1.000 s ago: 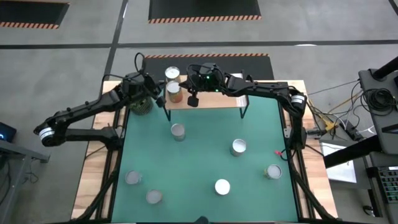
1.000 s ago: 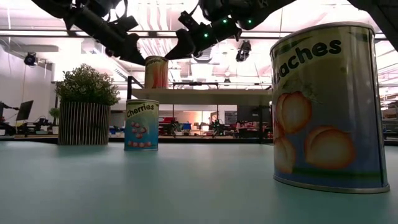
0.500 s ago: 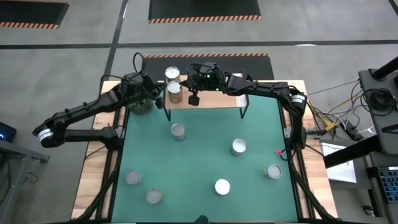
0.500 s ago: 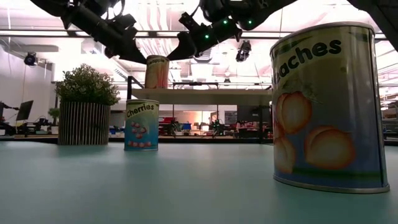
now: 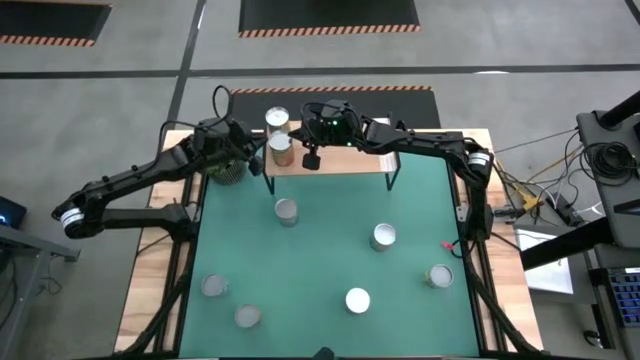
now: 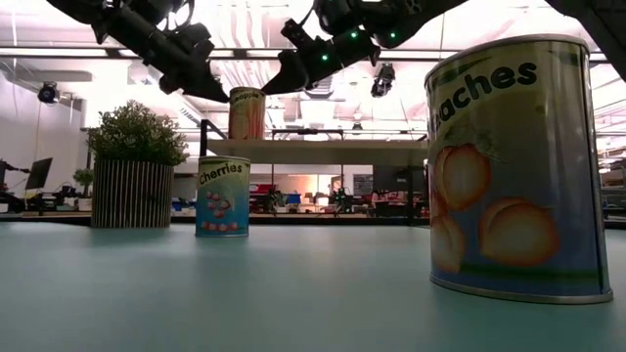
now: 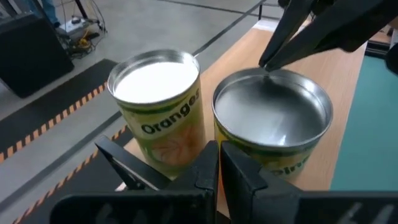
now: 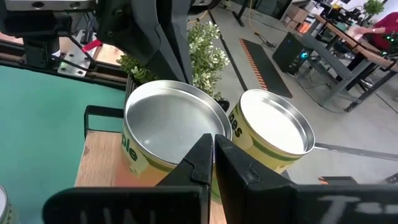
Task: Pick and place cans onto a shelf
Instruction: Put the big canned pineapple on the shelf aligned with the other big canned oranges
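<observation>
table top (image 5: 330,250) green, light-wood edges | shelf (image 5: 350,160) light wood, black legs | oranges can (image 7: 163,106) yellow-green label, white top | cherries can (image 6: 222,197) teal with pink fruit | peaches can (image 6: 515,166) yellow-green, orange peaches | plant (image 6: 137,134) green, striped pot | arms dark

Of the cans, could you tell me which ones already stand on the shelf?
Two cans: the Oranges can and its neighbour, side by side on the shelf; the others stand on the green table.
</observation>
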Tool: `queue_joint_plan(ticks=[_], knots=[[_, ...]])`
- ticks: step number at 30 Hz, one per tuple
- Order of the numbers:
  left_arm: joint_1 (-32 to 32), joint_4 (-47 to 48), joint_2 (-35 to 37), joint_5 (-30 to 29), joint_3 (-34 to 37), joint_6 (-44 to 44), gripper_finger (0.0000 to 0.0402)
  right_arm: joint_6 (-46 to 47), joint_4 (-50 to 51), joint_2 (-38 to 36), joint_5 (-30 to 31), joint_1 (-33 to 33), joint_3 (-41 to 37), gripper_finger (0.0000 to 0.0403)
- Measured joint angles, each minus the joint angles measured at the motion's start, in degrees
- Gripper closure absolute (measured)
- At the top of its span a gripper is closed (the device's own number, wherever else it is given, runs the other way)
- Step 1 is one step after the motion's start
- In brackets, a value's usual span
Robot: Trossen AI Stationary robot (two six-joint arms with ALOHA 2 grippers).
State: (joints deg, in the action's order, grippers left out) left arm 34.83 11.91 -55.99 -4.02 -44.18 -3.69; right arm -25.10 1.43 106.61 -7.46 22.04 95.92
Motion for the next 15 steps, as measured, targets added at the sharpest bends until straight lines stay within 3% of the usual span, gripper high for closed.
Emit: queue_joint_plan(ticks=[6,15], knots=[[0.0,-0.03,0.23,-3.49,0.0,0.16,0.0402,0.0,-0.04,-0.01,0.0,0.0,0.0,0.0394],[-0.55,0.02,3.4,-3.58,0.0,1.57,0.0402,-0.09,3.77,-4.0,-0.04,-0.02,0.04,0.0394]])
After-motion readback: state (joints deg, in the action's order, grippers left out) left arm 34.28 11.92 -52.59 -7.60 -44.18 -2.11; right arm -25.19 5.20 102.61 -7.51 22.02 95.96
